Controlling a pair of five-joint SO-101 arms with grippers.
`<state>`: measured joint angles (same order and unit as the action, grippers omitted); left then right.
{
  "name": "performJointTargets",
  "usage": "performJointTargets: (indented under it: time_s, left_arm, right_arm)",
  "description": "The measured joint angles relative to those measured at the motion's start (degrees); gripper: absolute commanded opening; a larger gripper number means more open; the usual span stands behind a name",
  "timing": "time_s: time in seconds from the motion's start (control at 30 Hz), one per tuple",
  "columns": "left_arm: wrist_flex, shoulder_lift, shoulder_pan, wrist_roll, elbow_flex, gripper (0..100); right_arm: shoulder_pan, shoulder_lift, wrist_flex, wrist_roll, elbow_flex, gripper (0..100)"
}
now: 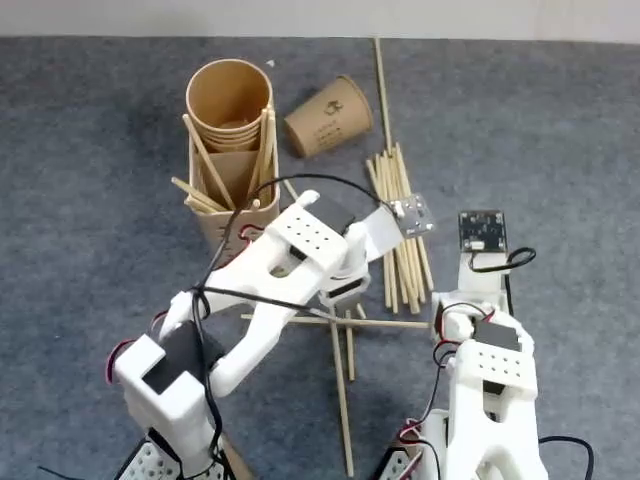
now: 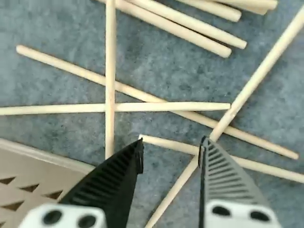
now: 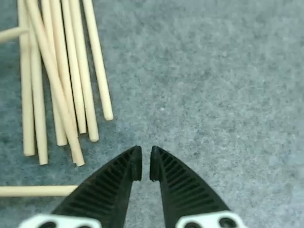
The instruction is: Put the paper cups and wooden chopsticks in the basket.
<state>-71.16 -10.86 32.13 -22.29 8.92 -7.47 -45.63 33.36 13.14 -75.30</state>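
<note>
chopsticks (image 2: 171, 107) – pale bare wood, matt; paper cups (image 1: 328, 116) brown, matt; worktop (image 3: 213, 71) – grey fuzzy cloth; fingers (image 3: 118, 185) black ribbed plastic

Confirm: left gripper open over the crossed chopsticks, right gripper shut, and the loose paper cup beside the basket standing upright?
One thing is off: the loose paper cup lies on its side beside the basket, as the high view shows. The rest holds: the left gripper is open over the crossed chopsticks, and the right gripper is shut.
</note>
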Motion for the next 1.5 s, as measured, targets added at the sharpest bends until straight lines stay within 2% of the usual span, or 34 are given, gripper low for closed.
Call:
performJointTargets:
  time_s: [0.23, 0.5, 0.77, 0.93, 1.07, 1.17, 1.3, 1.4, 1.5]
  left_arm:
    - [-0.44, 7.03, 0.97, -0.18, -0.97, 19]
    - [-13.45, 15.38, -0.44, -0.35, -16.70, 19]
    - [-24.88, 23.03, -13.89, 1.76, -42.11, 16]
    - [-28.66, 29.63, -24.62, 8.88, -44.22, 16]
    - [-29.01, 37.80, -35.60, 17.58, -34.81, 16]
    - [-28.75, 45.71, -41.32, 19.96, -21.36, 16]
    - [-20.75, 59.25, -45.63, 19.96, 2.37, 16]
    - [-11.43, 70.59, -48.53, 15.82, 21.45, 16]
    - [-3.69, 79.65, -50.64, 12.75, 37.27, 16]
  right_arm:
    - [0.00, 0.00, 0.00, 0.00, 0.00, 4.9]
    - [0.00, 0.00, 0.00, 0.00, 0.00, 4.9]
    - [0.09, 0.00, 0.00, 0.00, 0.00, 4.9]
    - [0.09, 0.00, 0.00, 0.26, 0.00, 4.9]
    - [2.02, 2.11, 0.00, 2.37, 0.35, 4.9]
    - [5.10, 7.56, 1.49, 2.64, 4.84, 4.9]
    - [6.95, 17.85, 7.38, 2.64, 17.41, 5.0]
    - [7.65, 26.02, 10.99, 2.90, 28.48, 5.5]
    - [9.58, 33.93, 14.51, 5.10, 38.95, 11.9]
